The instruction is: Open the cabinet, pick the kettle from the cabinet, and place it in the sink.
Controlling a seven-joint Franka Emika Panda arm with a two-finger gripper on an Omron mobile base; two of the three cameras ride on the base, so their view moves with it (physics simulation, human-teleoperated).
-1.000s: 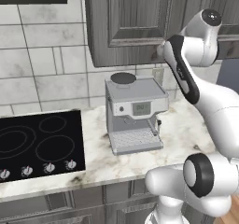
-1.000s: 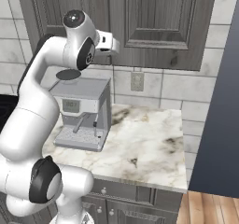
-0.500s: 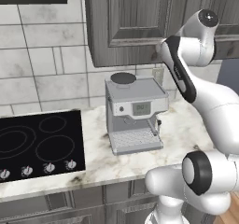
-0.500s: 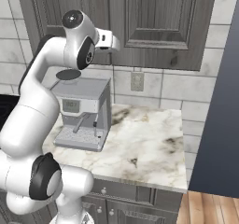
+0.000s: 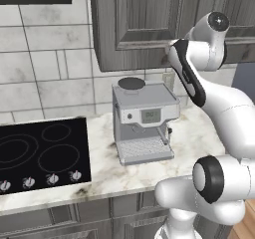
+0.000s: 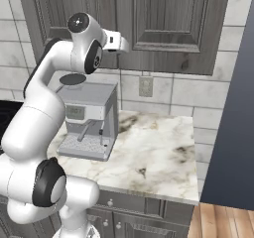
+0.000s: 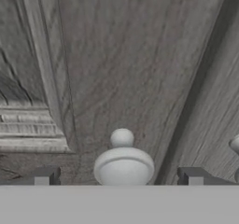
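While both doors of the cabinet [image 7: 121,55] stand shut, the gripper [image 7: 120,175] faces one door closely, jaws spread wide and holding nothing. Knob [image 7: 123,160]: small, round, metal, between the two fingertips [image 7: 44,175], touching neither. Second knob [image 7: 235,144]: at the frame edge, beyond one fingertip. Coffee machine [image 5: 144,121]: on the counter [image 6: 154,152], below the hand.
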